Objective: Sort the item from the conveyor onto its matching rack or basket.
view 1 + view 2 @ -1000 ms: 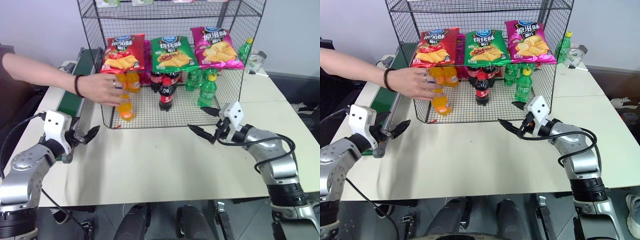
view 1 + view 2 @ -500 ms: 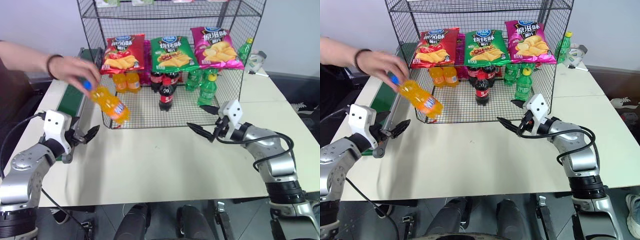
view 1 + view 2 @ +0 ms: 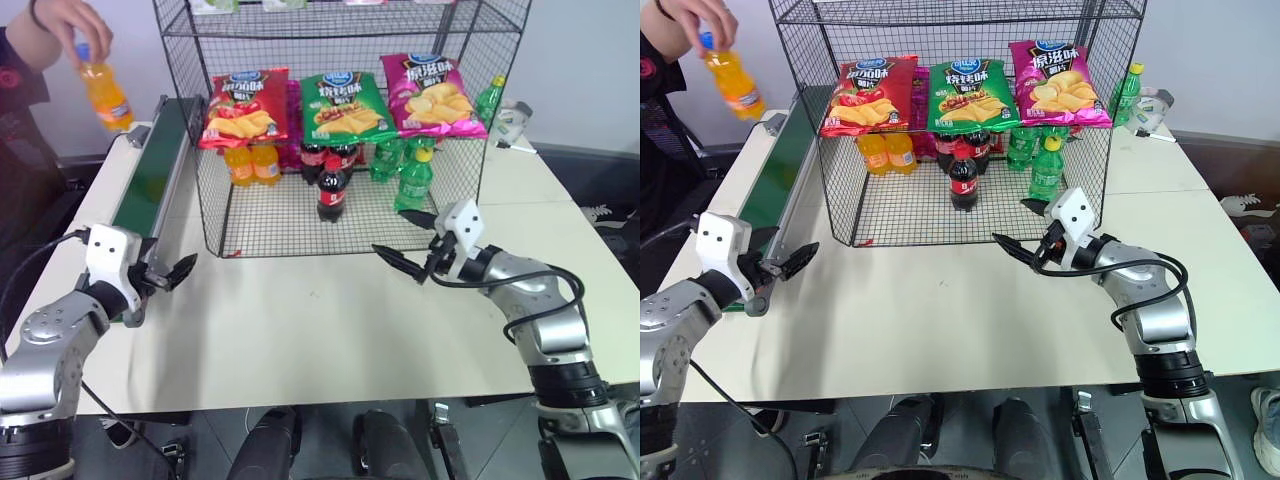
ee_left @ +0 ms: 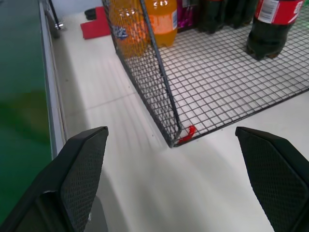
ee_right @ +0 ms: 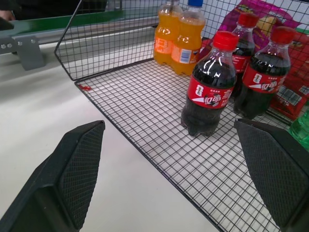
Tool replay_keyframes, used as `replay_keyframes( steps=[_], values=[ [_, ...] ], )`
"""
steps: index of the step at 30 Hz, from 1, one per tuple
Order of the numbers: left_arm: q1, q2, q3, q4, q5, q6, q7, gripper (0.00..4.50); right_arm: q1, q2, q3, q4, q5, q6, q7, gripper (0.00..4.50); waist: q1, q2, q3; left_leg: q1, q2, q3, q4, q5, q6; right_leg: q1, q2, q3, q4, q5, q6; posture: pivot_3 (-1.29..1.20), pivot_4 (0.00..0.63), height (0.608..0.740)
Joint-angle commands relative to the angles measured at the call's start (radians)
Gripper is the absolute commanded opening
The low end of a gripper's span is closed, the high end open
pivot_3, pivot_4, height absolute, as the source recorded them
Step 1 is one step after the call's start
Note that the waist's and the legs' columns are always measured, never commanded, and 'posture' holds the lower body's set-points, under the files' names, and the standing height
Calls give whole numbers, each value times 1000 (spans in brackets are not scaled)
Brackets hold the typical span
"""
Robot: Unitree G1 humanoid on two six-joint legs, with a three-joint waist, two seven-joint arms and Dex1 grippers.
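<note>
Orange soda bottle [image 3: 103,95] lifted from our rack [image 3: 300,215] by a person's hand [image 3: 66,22], now in the air left of conveyor [image 3: 150,175], our left gripper [image 3: 168,272] and right gripper [image 3: 407,244] both spread, unmoved

At the upper left of the frame, the orange soda bottle [image 3: 103,92] has a blue cap and an orange label. The conveyor [image 3: 150,180] is dark green between grey rails. The black wire rack [image 3: 340,215] holds red, green and magenta chip bags [image 3: 345,105], dark cola bottles [image 3: 333,190] with red caps, and green bottles [image 3: 414,183] with yellow caps. The counter [image 3: 320,320] is cream. Each claw [image 3: 412,245] is black on a white mount.
</note>
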Motion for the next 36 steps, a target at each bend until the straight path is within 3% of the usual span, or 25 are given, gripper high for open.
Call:
replay_keyframes(
  steps=[1,11,17,36],
  values=[
    [-10,2,64,-24,-25,8,27,4421,-1,4,-1,-41,1,-15,-1,4500,0,0,0,0,0,0,0,0,0,0,0,0,0,0,0,0,150,740],
    [-91,-36,144,95,40,-69,185,4421,-15,48,28,-60,-12,-21,-37,4500,1,0,0,0,0,0,0,0,0,0,0,0,0,1,1,0,150,740],
    [-113,-51,217,169,10,-103,235,4421,-6,103,78,-120,-19,-2,-75,4500,-2,0,0,0,0,0,-1,0,0,-1,1,0,0,2,3,0,150,740],
    [-107,-75,195,232,27,-168,236,4421,98,249,132,-330,-4,95,-261,4500,-1,0,0,0,0,0,-1,0,0,-5,1,0,0,2,3,0,150,740]
  ],
)
